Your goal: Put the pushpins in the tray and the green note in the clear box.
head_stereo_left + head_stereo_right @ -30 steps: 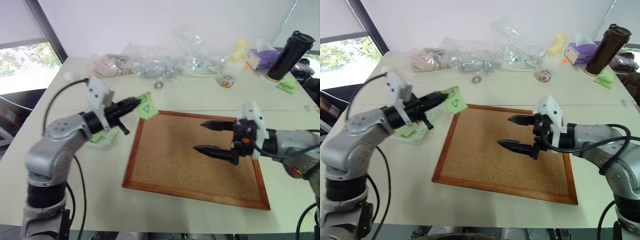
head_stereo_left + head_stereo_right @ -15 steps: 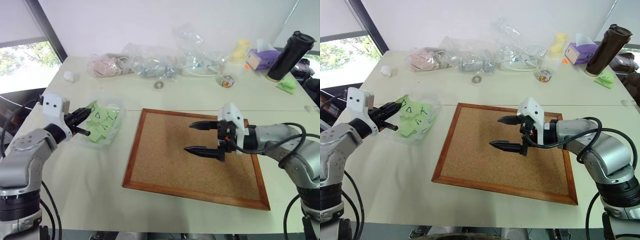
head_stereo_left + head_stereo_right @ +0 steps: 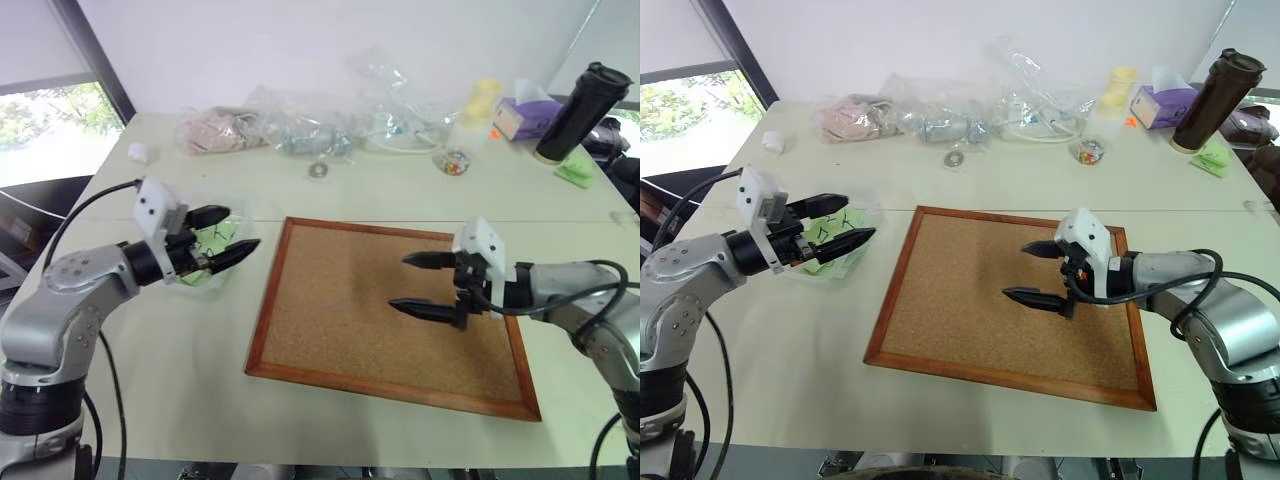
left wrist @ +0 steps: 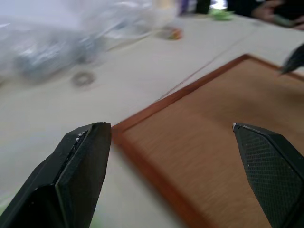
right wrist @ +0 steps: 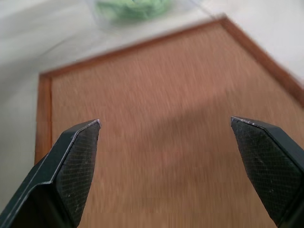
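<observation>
The clear box (image 3: 222,272) sits on the table left of the cork board, with green notes (image 3: 823,233) lying in it. One note marked in black (image 3: 213,236) shows between the fingers of my left gripper (image 3: 224,232), which hangs open and empty just above the box. My right gripper (image 3: 403,282) hovers open over the middle of the cork board (image 3: 340,330) with nothing in it. The right wrist view shows the box with its notes (image 5: 133,7) beyond the board's far corner. I cannot make out the tray; it is out of view.
Clear plastic bags (image 3: 300,125) lie along the back of the table. Right of them stand a small jar of coloured bits (image 3: 452,163), a purple tissue box (image 3: 525,115) and a black flask (image 3: 580,100). A metal ring (image 3: 318,170) lies behind the board.
My left gripper carried the green note from the board's corner to the clear box, let it go and opened wide. The right gripper sank a little over the board.
</observation>
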Controlling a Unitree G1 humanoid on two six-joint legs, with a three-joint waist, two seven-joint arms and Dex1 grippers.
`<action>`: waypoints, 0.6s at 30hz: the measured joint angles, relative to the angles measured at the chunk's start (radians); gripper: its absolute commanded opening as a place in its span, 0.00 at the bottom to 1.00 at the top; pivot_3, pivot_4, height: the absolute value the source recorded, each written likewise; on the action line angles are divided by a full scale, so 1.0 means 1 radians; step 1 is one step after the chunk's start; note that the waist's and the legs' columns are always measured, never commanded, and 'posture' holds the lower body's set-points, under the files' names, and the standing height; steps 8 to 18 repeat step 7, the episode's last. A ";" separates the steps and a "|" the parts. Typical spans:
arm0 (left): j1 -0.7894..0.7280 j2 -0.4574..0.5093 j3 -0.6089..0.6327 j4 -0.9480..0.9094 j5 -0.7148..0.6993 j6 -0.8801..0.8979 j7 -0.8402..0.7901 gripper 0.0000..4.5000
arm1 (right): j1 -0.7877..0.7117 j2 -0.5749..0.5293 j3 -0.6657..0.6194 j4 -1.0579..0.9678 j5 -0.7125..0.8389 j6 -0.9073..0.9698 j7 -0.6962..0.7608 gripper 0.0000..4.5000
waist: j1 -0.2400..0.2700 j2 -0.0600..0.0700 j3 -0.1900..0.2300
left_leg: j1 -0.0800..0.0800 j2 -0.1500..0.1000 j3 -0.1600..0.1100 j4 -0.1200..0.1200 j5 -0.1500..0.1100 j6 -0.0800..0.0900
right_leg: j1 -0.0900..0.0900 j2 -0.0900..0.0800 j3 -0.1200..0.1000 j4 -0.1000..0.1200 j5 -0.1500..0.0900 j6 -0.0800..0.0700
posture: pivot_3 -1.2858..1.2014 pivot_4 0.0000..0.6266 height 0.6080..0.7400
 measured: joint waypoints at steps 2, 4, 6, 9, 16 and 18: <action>-0.026 -0.003 -0.080 -0.008 0.000 -0.001 -0.042 0.99 | 0.056 -0.016 -0.041 -0.012 0.000 0.000 -0.001 1.00 | -0.002 0.000 0.000 | 0.000 0.000 0.000 0.000 0.000 0.000 | 0.000 0.000 0.000 0.000 0.000 0.000 | 0.52 0.24 0.93; -0.037 -0.006 -0.150 -0.009 0.004 -0.005 -0.080 0.99 | 0.084 -0.024 -0.077 -0.019 0.001 0.001 -0.004 1.00 | -0.006 0.000 0.000 | 0.000 0.000 0.001 0.000 0.000 0.000 | 0.000 0.000 0.000 0.000 0.000 0.000 | 0.52 0.24 0.93; -0.033 -0.005 -0.214 -0.003 0.023 -0.020 -0.123 0.99 | 0.111 -0.035 -0.109 -0.026 0.000 0.001 -0.009 1.00 | -0.014 0.000 0.000 | 0.000 0.000 0.000 0.000 0.000 0.000 | 0.000 0.000 0.000 0.000 0.000 0.000 | 0.52 0.24 0.93; -0.032 -0.005 -0.229 0.001 0.029 -0.029 -0.135 0.99 | 0.118 -0.036 -0.116 -0.027 0.000 0.000 -0.010 1.00 | -0.017 0.000 0.000 | 0.000 0.000 0.000 0.000 0.000 0.000 | 0.000 0.000 0.000 0.000 0.000 0.000 | 0.52 0.24 0.93; -0.032 -0.005 -0.229 0.001 0.029 -0.029 -0.135 0.99 | 0.118 -0.036 -0.116 -0.027 0.000 0.000 -0.010 1.00 | -0.017 0.000 0.000 | 0.000 0.000 0.000 0.000 0.000 0.000 | 0.000 0.000 0.000 0.000 0.000 0.000 | 0.52 0.24 0.93; -0.032 -0.005 -0.229 0.001 0.029 -0.029 -0.135 0.99 | 0.118 -0.036 -0.116 -0.027 0.000 0.000 -0.010 1.00 | -0.017 0.000 0.000 | 0.000 0.000 0.000 0.000 0.000 0.000 | 0.000 0.000 0.000 0.000 0.000 0.000 | 0.52 0.24 0.93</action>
